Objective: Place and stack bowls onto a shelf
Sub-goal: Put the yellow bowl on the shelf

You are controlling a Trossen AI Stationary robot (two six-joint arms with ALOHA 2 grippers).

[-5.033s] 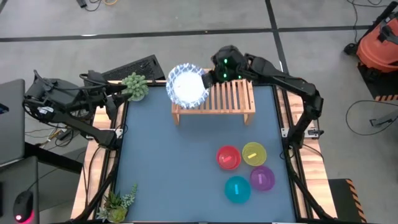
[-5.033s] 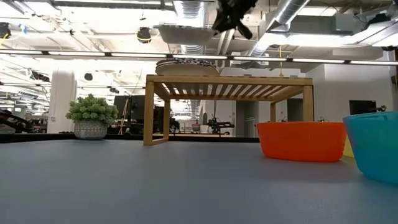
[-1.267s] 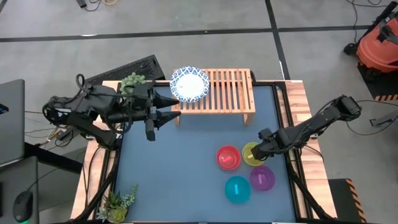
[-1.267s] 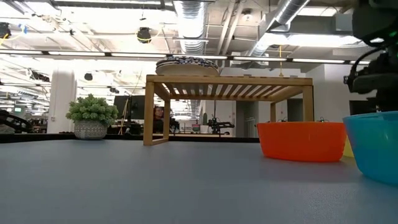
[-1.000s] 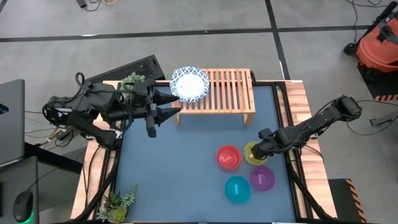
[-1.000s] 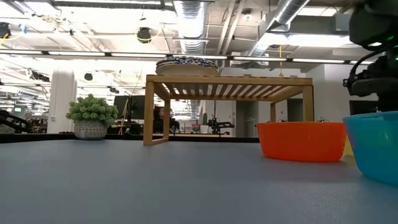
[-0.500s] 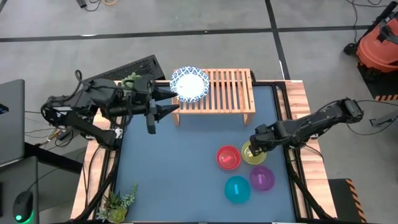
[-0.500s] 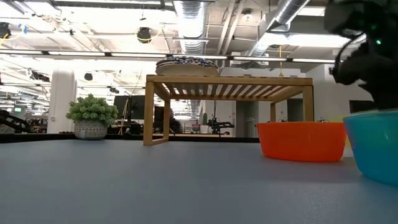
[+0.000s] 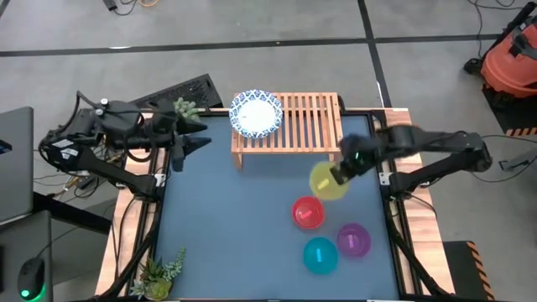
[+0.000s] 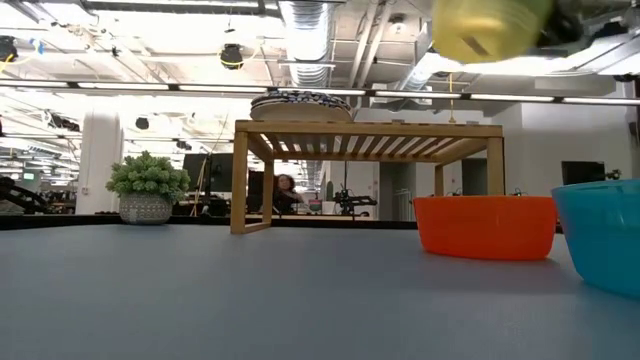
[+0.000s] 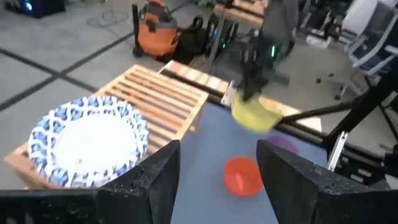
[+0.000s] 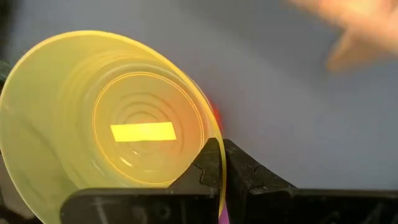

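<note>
The yellow bowl [image 9: 325, 180] is off the table in my right gripper [image 9: 342, 170], between the shelf [image 9: 302, 126] and the red bowl [image 9: 308, 212]. In the low view the yellow bowl [image 10: 490, 25] is higher than the shelf top [image 10: 370, 130]. A stack of white bowls with blue rims [image 9: 256, 115] rests on the shelf's left end. The purple bowl [image 9: 353, 240] and teal bowl [image 9: 320, 254] stand on the table. My left gripper [image 9: 195, 138] is open by the table's far left corner, touching nothing. My right gripper holds the yellow bowl by its rim [image 12: 214, 158], pinched with one finger inside [image 12: 208, 171] the bowl and one outside [image 12: 245, 174]. The bowl is lifted clear of the table and tilted, its opening turned toward the wrist camera.
A potted plant [image 9: 183, 110] stands at the far left corner beside my left arm, another [image 9: 159, 273] at the near left corner. The right part of the slatted shelf top [image 11: 168, 99] is bare. A person moves in the room behind the table [image 10: 288, 190].
My right gripper has raised the yellow bowl off the table beside the red bowl and carried it up and toward the shelf's right end. The bowl now hangs tilted in the air. My left gripper has drawn back toward the table's left edge, still open.
</note>
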